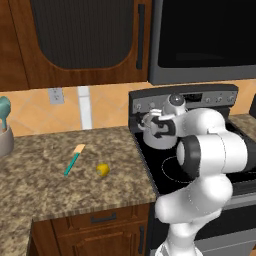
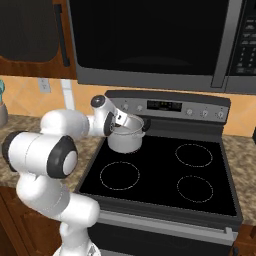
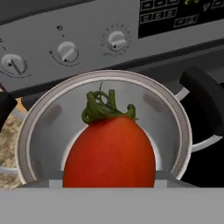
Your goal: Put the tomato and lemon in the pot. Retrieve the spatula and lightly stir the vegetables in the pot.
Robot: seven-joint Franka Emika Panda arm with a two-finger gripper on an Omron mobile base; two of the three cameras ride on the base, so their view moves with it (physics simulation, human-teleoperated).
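The red tomato (image 3: 109, 151), with its green stem up, hangs just above the open mouth of the steel pot (image 3: 177, 118) in the hand view. My gripper (image 2: 119, 121) is shut on the tomato over the pot (image 2: 125, 142), which stands on the stove's back left burner. The fingertips are hidden behind the fruit. The yellow lemon (image 1: 102, 169) lies on the granite counter left of the stove. The spatula (image 1: 74, 159), teal-handled with a tan blade, lies just left of the lemon. From the left base view the pot (image 1: 156, 141) is partly hidden by my hand.
The black stovetop (image 2: 160, 175) has three bare burners. Its control panel with knobs (image 3: 68, 51) rises right behind the pot. A microwave (image 2: 150, 40) hangs above. A thick teal utensil in a grey holder (image 1: 4, 135) stands at the counter's far left.
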